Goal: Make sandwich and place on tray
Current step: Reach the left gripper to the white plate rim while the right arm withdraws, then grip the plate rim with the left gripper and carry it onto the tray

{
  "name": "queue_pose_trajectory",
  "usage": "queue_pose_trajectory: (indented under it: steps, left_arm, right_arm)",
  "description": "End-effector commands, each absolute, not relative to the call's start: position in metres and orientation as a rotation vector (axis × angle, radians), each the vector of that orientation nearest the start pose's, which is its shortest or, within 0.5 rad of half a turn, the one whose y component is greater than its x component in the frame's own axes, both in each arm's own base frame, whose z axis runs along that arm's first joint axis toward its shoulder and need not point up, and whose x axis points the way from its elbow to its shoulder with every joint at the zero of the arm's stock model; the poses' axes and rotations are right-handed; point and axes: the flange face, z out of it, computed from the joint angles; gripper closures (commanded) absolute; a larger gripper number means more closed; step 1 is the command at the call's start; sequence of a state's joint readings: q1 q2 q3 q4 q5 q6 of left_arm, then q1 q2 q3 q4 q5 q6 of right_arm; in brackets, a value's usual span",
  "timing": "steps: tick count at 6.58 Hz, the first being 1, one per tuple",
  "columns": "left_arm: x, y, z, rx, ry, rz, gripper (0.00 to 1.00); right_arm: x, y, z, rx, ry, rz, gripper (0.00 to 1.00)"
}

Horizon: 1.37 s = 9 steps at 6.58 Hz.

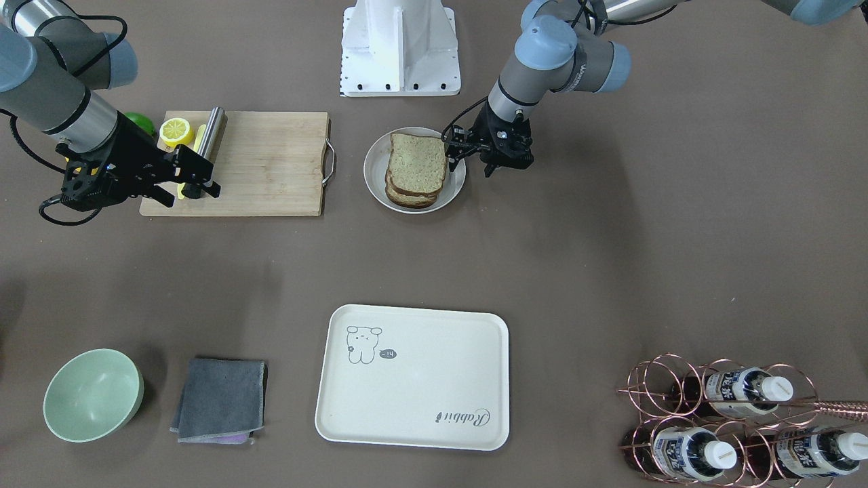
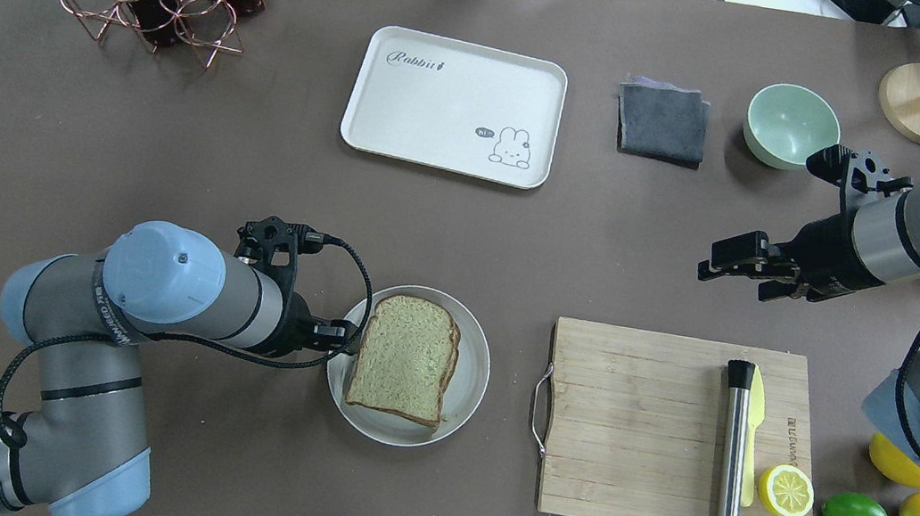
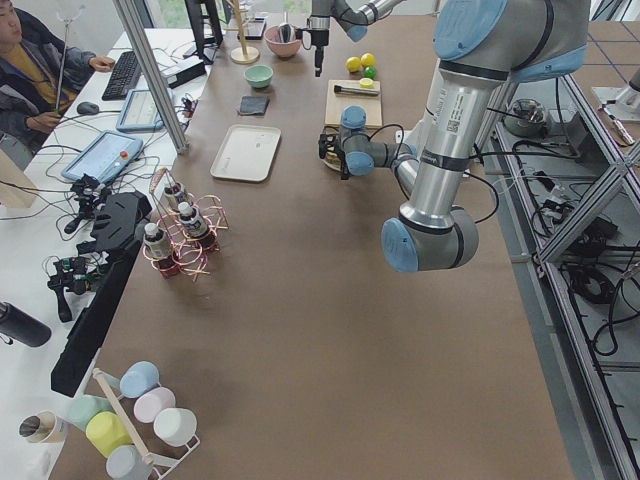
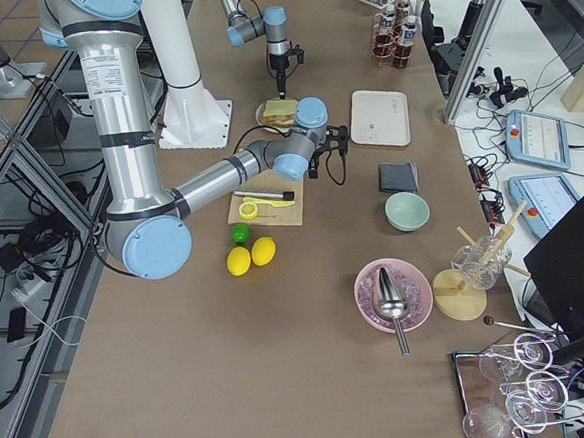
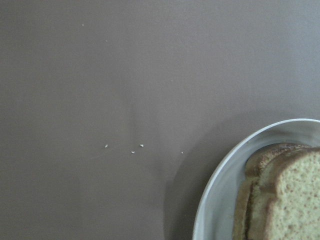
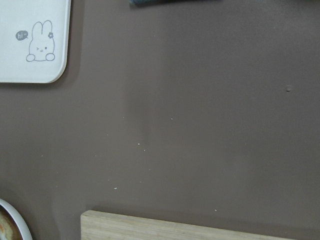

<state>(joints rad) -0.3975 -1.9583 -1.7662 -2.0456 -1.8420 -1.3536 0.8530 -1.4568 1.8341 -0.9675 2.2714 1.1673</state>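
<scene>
Closest to our left wrist camera sits the sandwich (image 5: 282, 200), two speckled, brown-crusted slices stacked on a round white plate (image 5: 216, 192); we cannot make out any filling between them. Plate and sandwich rest on the brown bench (image 1: 610, 271) just in front of the robot's base. They are near the handle end of the wooden cutting board (image 1: 271, 169) and well apart from the cream tray (image 1: 413, 400), which lies toward the operators' side. Our left jaws hang just beside the plate's rim, pointing down; they stand well apart, though we cannot tell whether they are moving. Our right jaws hover above the bench near the board, parted and holding nothing. On the board lie a metal rod (image 1: 213, 129) and a lemon half (image 1: 176, 130). Beside the tray are a folded grey cloth (image 1: 220, 400) and a pale green bowl (image 1: 91, 394).
</scene>
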Motion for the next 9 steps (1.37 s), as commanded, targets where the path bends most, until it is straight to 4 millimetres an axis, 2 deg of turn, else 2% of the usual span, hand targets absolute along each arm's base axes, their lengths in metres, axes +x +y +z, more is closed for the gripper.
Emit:
queue_pose_trajectory:
  steps: [1,3,5,8,9]
  left_arm:
    - [0.532,-0.337,0.300,0.082,1.076,-0.019,0.33]
    - [0.536,-0.331,0.298,0.059,1.080,-0.040,0.43]
    - [0.538,-0.329,0.298,0.056,1.079,-0.039,0.62]
    - [0.539,-0.327,0.300,0.041,1.076,-0.057,1.00]
    - [0.537,-0.327,0.295,0.037,1.086,-0.064,1.00]
  right_arm:
    - [-0.298,-0.446,0.402,0.028,-1.130,0.058,0.00]
    - [-0.296,-0.447,0.401,0.030,-1.131,0.060,0.00]
    - [-0.290,-0.450,0.401,0.031,-1.135,0.068,0.00]
    - [-0.261,-0.463,0.402,0.022,-1.154,0.084,0.00]
    - [-0.252,-0.464,0.407,0.036,-1.150,0.068,0.00]
